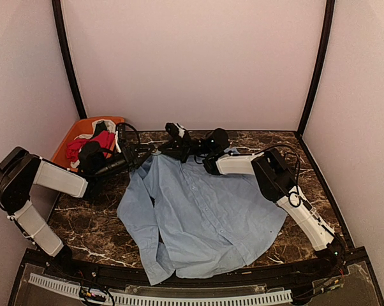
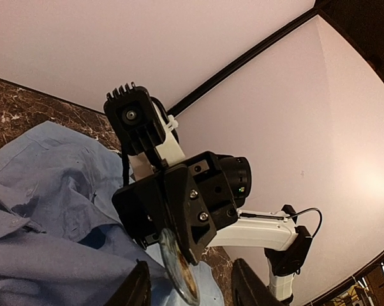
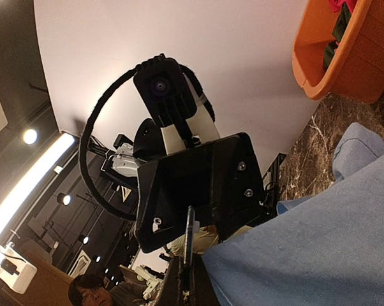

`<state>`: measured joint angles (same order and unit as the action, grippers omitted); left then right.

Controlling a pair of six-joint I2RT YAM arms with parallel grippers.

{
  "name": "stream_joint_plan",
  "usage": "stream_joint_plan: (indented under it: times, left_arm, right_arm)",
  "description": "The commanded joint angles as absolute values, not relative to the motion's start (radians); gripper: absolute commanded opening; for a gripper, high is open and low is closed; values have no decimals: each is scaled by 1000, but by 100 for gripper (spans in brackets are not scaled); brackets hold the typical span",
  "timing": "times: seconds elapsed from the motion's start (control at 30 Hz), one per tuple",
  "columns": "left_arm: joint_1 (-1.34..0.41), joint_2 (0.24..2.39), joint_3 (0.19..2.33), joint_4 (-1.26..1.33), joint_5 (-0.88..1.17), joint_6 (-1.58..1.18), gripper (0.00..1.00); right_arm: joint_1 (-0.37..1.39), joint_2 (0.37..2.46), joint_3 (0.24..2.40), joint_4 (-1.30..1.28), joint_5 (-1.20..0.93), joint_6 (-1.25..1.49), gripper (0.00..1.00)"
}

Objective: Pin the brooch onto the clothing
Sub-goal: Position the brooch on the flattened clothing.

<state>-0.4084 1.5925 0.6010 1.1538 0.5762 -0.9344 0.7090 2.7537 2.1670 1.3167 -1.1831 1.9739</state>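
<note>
The light blue shirt (image 1: pixel 205 217) lies spread on the marble table, collar at the far side. My right gripper (image 1: pixel 168 148) is shut on the brooch (image 1: pixel 155 150), a thin round disc, and holds it edge-on just above the collar. In the right wrist view the brooch (image 3: pixel 189 233) stands out of the closed right gripper (image 3: pixel 187 280). My left gripper (image 1: pixel 141 157) faces it from the left, open. In the left wrist view the brooch (image 2: pixel 179 268) sits between the open left fingers (image 2: pixel 138 287), which do not touch it. The shirt (image 2: pixel 45 191) lies beneath.
An orange basket (image 1: pixel 77 135) holding red, black and white garments stands at the back left, close behind the left arm. It also shows in the right wrist view (image 3: pixel 332 57). Walls close the table at the back and both sides.
</note>
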Motion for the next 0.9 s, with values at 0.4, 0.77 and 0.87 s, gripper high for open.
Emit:
stream_joint_plan:
  times: [0.4, 0.77, 0.87]
  left_arm:
    - [-405, 1561, 602, 1087, 594, -853, 34]
    - [-404, 1571, 603, 1097, 589, -859, 31]
    - [-405, 1574, 603, 1101, 588, -861, 29]
  right_arm:
    - [716, 2695, 2146, 1713, -1189, 1989, 2]
    - [717, 2694, 2135, 1713, -1196, 1981, 2]
    - [716, 2698, 2132, 1713, -1201, 1980, 3]
